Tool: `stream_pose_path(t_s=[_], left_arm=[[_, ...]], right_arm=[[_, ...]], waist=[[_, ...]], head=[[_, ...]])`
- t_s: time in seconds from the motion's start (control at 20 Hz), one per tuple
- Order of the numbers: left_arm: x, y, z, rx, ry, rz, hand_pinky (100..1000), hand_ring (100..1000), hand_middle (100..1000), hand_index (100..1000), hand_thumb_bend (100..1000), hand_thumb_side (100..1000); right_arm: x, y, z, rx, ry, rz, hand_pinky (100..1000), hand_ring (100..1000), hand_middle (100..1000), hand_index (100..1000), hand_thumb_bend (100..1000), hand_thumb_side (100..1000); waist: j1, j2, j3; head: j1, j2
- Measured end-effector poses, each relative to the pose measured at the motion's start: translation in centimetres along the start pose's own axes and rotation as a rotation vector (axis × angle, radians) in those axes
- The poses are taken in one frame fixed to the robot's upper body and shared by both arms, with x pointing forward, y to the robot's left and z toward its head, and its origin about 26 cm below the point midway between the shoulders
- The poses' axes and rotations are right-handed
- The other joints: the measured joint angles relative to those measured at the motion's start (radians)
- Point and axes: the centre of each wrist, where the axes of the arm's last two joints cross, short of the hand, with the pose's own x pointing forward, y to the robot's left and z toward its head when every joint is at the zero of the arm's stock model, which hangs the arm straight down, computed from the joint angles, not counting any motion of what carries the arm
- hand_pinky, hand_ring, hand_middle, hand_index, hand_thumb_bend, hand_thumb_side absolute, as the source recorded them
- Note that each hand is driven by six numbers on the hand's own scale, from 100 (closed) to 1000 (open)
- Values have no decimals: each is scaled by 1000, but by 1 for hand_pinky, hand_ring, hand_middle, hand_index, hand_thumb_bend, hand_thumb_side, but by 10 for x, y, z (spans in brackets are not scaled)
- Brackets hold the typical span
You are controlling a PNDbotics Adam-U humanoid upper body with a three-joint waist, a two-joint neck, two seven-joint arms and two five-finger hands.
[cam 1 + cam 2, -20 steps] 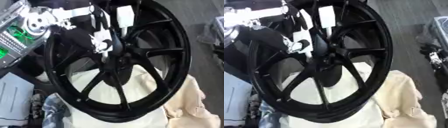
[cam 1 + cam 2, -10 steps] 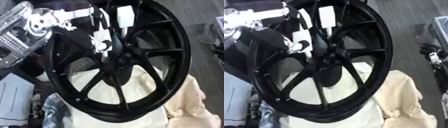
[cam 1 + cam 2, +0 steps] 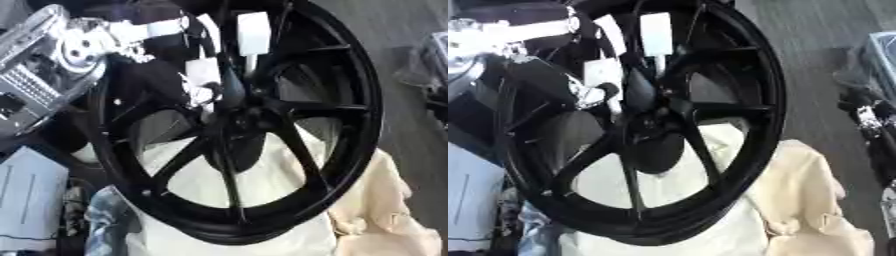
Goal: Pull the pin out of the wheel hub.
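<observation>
Wheel (image 3: 289, 165), a glossy black multi-spoke rim, is filling the centre of the frame, lying askew on a cream cloth (image 3: 385, 210). From the upper left the left hand (image 3: 203, 80) is reaching between the spokes just above the hub (image 3: 234, 120); whether its fingers are closing on anything cannot be told. No writing is readable.

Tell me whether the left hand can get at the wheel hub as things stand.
Probably yes. The left hand comes in from the upper left and already sits among the spokes just above the wheel hub, with nothing visible between them. The pin itself cannot be made out.
</observation>
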Motion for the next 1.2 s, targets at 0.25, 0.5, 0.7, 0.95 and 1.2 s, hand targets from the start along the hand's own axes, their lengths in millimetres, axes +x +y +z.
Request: stream_pose_path(t_s=[0.25, 0.5, 0.7, 0.95, 1.2], left_arm=[[-1, -1, 0, -7, -3, -2, 574, 519, 596, 733, 221, 225], [-1, 0, 0, -11, -7, -4, 573, 518, 595, 732, 178, 115], [-1, 1, 0, -9, -7, -3, 563, 510, 584, 721, 147, 100], [-2, 1, 1, -7, -7, 1, 534, 489, 552, 690, 100, 100], [-3, 1, 1, 2, -1, 20, 457, 403, 446, 567, 100, 100]], right_arm=[[0, 0, 0, 0, 1, 0, 1000, 877, 805, 860, 100, 706], [-1, 1, 0, 1, 4, 1, 1000, 877, 806, 861, 100, 707], [-1, 2, 0, 1, 5, 1, 1000, 877, 806, 861, 100, 709], [-1, 2, 0, 1, 6, 2, 1000, 878, 806, 861, 100, 711], [-1, 2, 0, 2, 7, 5, 1000, 877, 806, 861, 100, 711]], waist=[[0, 1, 1], [1, 2, 2], [1, 4, 1], [1, 6, 1], [1, 7, 1]], head=[[0, 0], [0, 0], [0, -4], [0, -8], [0, -8]])
